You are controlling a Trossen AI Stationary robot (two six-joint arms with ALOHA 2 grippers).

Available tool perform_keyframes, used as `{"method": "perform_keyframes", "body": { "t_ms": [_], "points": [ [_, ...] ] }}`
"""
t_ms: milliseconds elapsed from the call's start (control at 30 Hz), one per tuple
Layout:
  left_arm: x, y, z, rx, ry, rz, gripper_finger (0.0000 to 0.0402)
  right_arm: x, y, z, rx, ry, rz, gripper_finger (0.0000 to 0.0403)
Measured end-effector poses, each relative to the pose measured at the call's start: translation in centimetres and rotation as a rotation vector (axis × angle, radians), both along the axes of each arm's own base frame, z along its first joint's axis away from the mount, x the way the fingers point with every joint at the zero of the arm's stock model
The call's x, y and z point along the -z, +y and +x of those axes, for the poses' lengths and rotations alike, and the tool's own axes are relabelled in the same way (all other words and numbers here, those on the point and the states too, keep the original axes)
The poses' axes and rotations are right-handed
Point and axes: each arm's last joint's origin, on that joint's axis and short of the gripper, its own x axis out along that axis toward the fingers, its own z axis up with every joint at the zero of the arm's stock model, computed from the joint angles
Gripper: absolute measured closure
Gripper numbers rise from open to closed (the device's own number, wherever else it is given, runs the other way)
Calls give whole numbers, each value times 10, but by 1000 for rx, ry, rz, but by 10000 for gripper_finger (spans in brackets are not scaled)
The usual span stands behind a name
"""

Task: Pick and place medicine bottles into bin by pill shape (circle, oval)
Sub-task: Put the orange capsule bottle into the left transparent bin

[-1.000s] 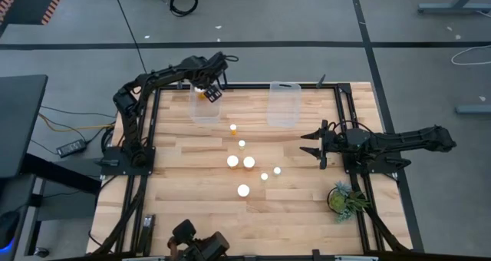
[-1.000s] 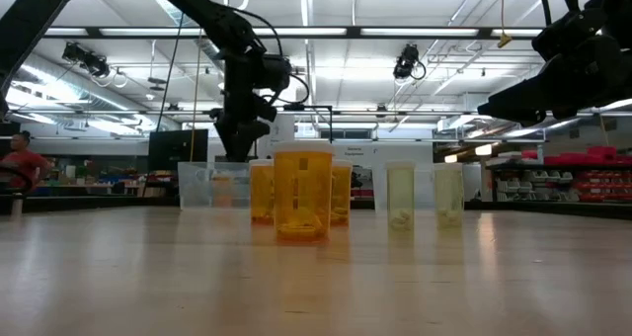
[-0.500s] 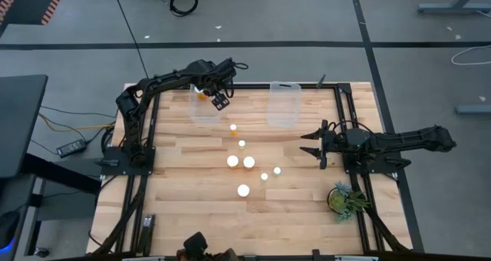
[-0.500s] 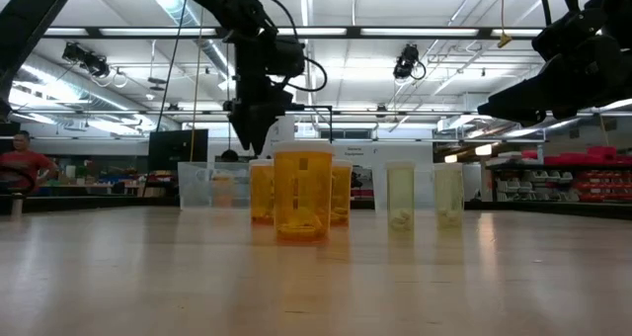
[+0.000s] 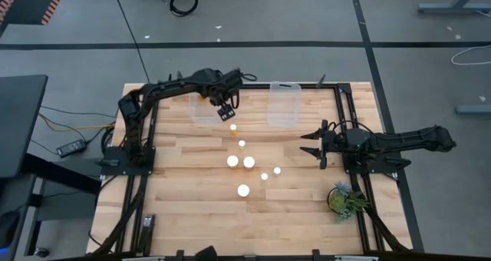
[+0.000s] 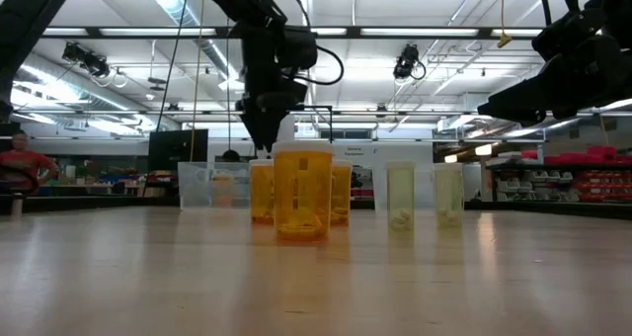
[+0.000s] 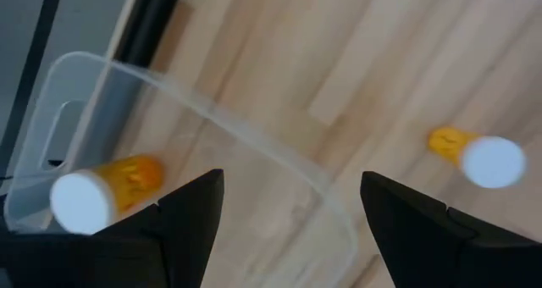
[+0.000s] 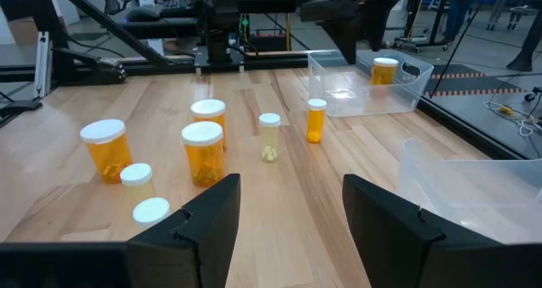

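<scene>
Several orange medicine bottles with white caps stand upright on their bases mid-table, from the nearest (image 5: 244, 189) to the farthest (image 5: 233, 128). One more bottle (image 7: 93, 191) stands upright in the clear left bin (image 5: 201, 111). The clear right bin (image 5: 284, 104) stands beside it. My left gripper (image 5: 226, 111) hangs open and empty, pointing down over the left bin's right rim (image 7: 254, 144), a short way from the farthest bottle (image 7: 483, 157). My right gripper (image 5: 311, 148) waits open and empty at the table's right, pointing level toward the bottles.
A small green plant (image 5: 345, 198) sits at the near right corner. Black frame rails run along the table's left and right sides. Bare wood lies in front of the nearest bottle. A person in red (image 6: 20, 168) stands far off in the room.
My left gripper, open and empty all the while, has swung from above the left bin toward the table's right and near edge. It has rolled a little on the way and now hangs over the bin's right rim, nearer the farthest bottle. No bottle has moved.
</scene>
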Motion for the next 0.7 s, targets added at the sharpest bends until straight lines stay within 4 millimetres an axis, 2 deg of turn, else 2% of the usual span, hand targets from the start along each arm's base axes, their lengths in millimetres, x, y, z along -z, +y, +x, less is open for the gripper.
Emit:
{"method": "perform_keyframes", "body": {
  "t_ms": [500, 700],
  "points": [
    [1, -27, 13, 83, -52, -107, 114, 0, 0, 0, 0, 0, 0, 187],
    [1, -45, 19, 127, -59, -162, 114, 0, 0, 0, 0, 0, 0, 187]
  ]
}}
